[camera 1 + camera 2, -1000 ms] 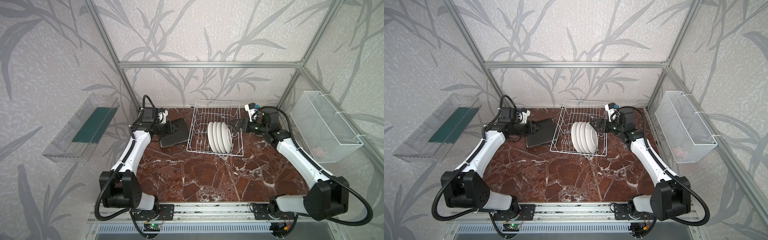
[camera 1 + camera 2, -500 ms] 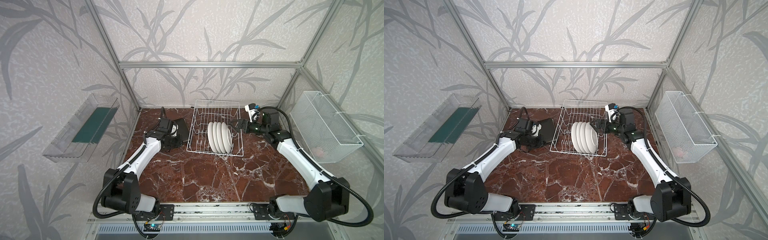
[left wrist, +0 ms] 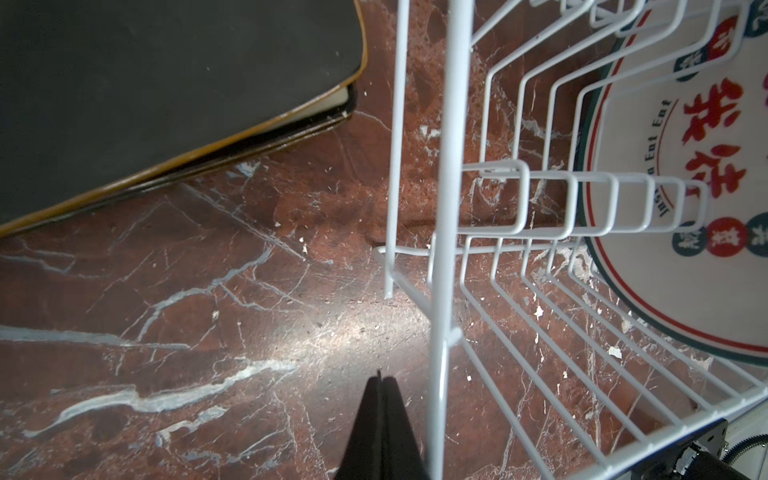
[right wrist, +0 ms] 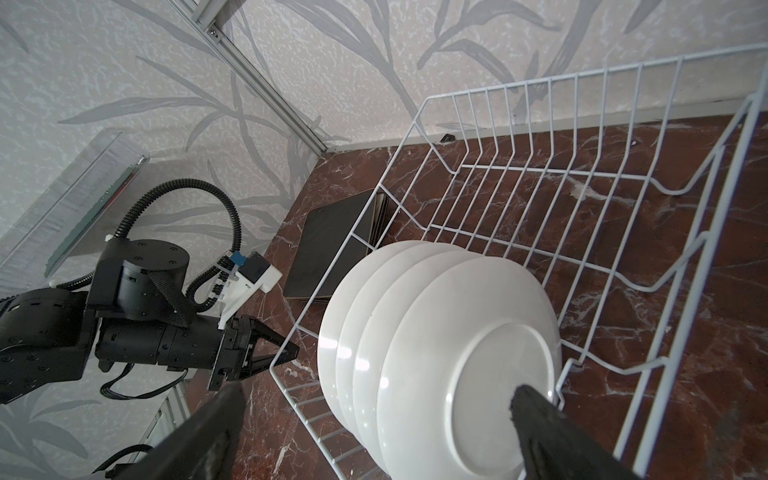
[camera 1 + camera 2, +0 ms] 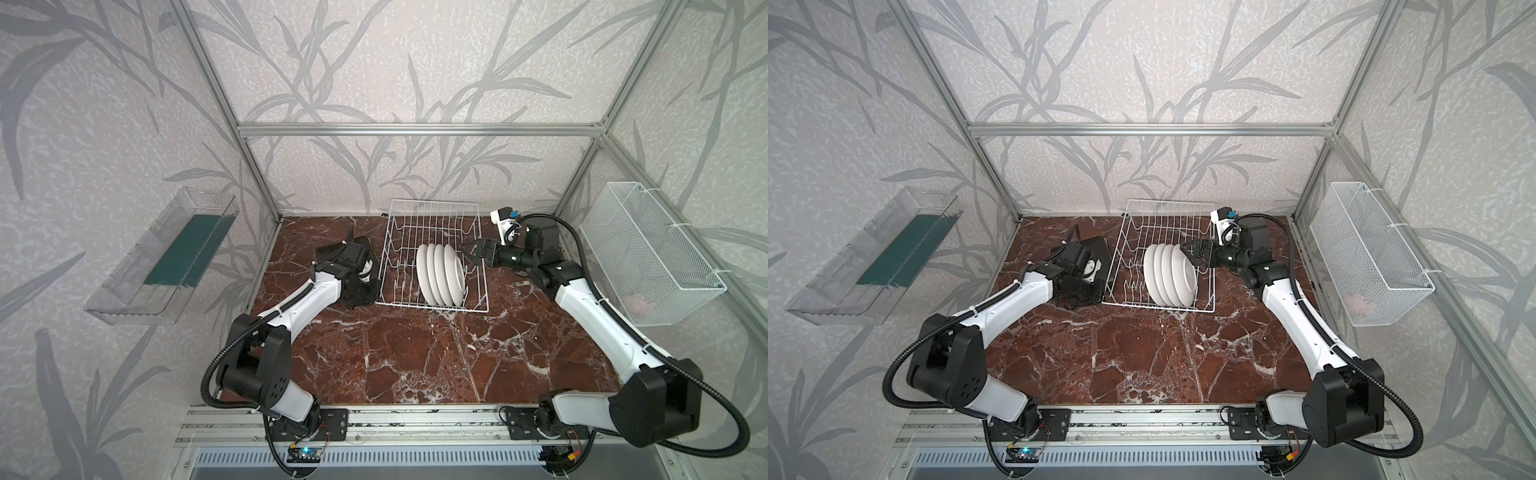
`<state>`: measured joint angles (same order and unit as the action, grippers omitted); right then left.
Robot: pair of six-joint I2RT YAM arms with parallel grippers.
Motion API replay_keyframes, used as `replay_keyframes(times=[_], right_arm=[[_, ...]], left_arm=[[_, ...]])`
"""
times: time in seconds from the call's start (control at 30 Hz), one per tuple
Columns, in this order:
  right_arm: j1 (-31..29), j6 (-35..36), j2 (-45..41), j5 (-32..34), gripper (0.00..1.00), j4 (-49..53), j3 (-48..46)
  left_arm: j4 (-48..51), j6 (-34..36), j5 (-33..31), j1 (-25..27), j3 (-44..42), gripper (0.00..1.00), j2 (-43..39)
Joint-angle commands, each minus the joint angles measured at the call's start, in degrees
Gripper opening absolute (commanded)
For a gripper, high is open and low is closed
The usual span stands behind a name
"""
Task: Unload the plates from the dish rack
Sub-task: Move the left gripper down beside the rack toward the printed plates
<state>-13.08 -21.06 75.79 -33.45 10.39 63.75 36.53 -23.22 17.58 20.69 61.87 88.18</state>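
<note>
Square plates (image 4: pixel 328 249) seem unloaded, stacked beside the dish rack (image 5: pixel 434 202) — four round plates (image 5: pixel 440 274) remain. Left gripper (image 3: pixel 380 386) shut, empty; right gripper (image 5: pixel 465 255) wide open, empty.

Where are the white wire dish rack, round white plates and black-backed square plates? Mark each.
White wire dish rack (image 5: pixel 434 220): in a top view, back wall wires.
Round white plates (image 5: pixel 451 272): in a top view, rightmost plate's back.
Black-backed square plates (image 4: pixel 330 247): right wrist view, top plate's black back.
</note>
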Motion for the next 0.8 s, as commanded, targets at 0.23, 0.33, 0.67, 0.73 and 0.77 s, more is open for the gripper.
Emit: replay_keyframes(times=[0.23,0.33,0.67,0.73,0.77], right_arm=[[-0.28,0.88,-1.53,0.28,0.99,0.67,-0.83],[-0.28,0.97,-1.52,0.4,0.99,0.66,-0.93],[-0.28,1.25,-1.25,0.73,0.99,0.81,-1.12],[-0.28,1.6,-1.26,1.0,0.99,1.07,-0.99],[-0.24,1.78,-1.26,1.15,0.99,1.19,-1.04]], left_arm=[[1.8,-2.11,1.29,4.66,1.24,0.0,0.83],[1.45,-2.71,1.14,5.7,1.24,0.0,1.09],[1.72,-2.23,0.68,8.15,2.2,0.0,2.63],[3.63,-1.81,-1.62,8.15,2.82,0.0,2.07],[5.12,-1.49,-2.95,8.15,3.39,0.0,1.64]])
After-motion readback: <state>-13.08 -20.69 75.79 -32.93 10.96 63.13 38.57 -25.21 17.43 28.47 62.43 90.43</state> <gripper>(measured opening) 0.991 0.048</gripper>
